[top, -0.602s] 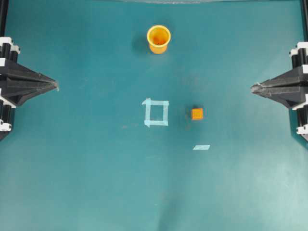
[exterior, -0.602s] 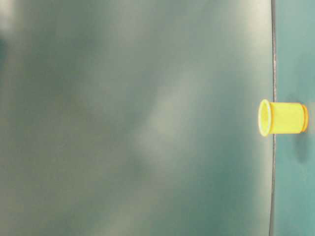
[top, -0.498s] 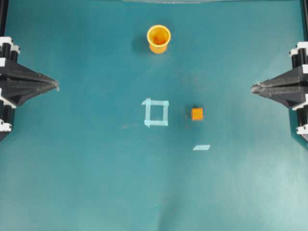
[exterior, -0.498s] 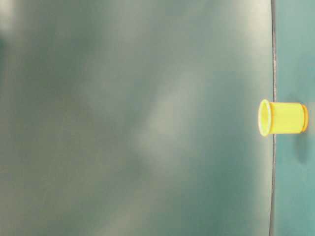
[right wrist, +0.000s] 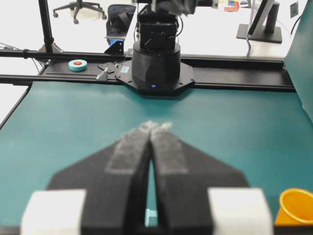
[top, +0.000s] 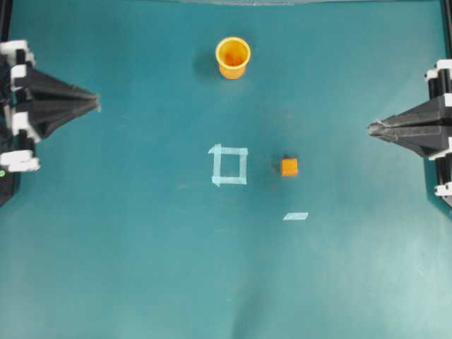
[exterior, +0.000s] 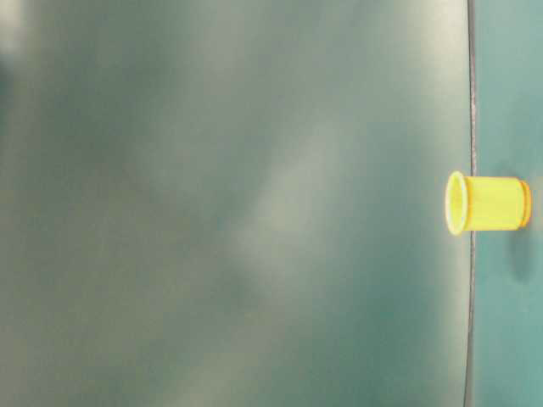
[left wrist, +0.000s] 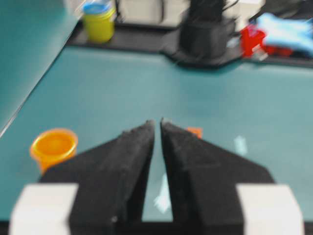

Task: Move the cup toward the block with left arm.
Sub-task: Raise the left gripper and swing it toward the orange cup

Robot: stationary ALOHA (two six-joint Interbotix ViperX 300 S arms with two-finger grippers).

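Observation:
The yellow-orange cup (top: 233, 56) stands upright at the far middle of the teal table, and shows too in the table-level view (exterior: 488, 203) and at lower left of the left wrist view (left wrist: 54, 146). The tiny orange block (top: 289, 167) lies right of centre; in the left wrist view the block (left wrist: 194, 131) peeks just past the right finger. My left gripper (top: 97, 106) is shut and empty at the left edge, far from the cup; its tips (left wrist: 157, 122) nearly touch. At the right edge my right gripper (top: 370, 128) is shut and empty (right wrist: 156, 126).
A pale blue tape square (top: 229, 165) lies left of the block and a tape strip (top: 296, 216) below it. Beyond the table are the right arm's base (left wrist: 208, 36), a yellow jar (left wrist: 98, 22), the left arm's base (right wrist: 156, 58) and a tape roll (right wrist: 77, 64).
My left gripper has shifted toward the far side and slightly inward, still shut. The cup, block and right gripper have not moved.

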